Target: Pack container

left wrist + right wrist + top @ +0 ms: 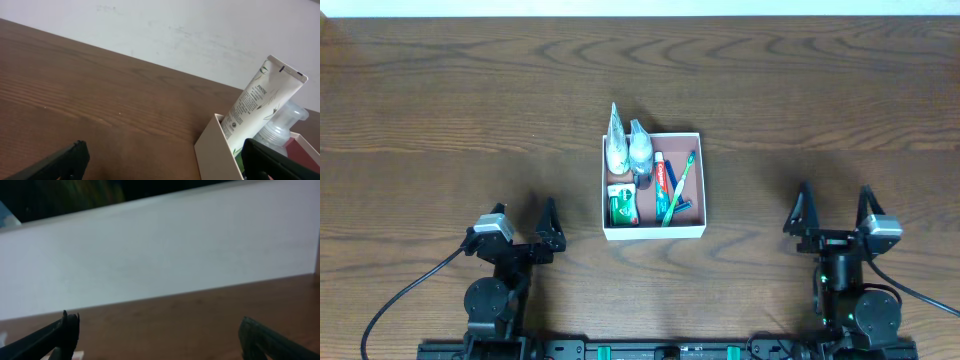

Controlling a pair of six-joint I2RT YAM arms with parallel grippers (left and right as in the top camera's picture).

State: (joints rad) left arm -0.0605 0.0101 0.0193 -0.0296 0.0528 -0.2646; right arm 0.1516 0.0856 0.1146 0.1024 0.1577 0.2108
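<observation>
The container [655, 232], a shallow white box with a pinkish inside, sits mid-table. It holds a white tube [617, 145], a clear bottle [640, 148], a green and white soap box [622, 205], a red and white tube [662, 178] and a green toothbrush [678, 188]. My left gripper [525, 212] stands open and empty, left of the box near the front edge. My right gripper [834, 200] is open and empty to the box's right. The left wrist view shows the container wall [215, 150], the white tube [260, 97] and the bottle [282, 127] beside my open left gripper [162, 155].
Dark wooden table [450, 100] all round the box. A pale wall rises behind the table's far edge in both wrist views. My right gripper [160, 330] faces only bare wood and that wall.
</observation>
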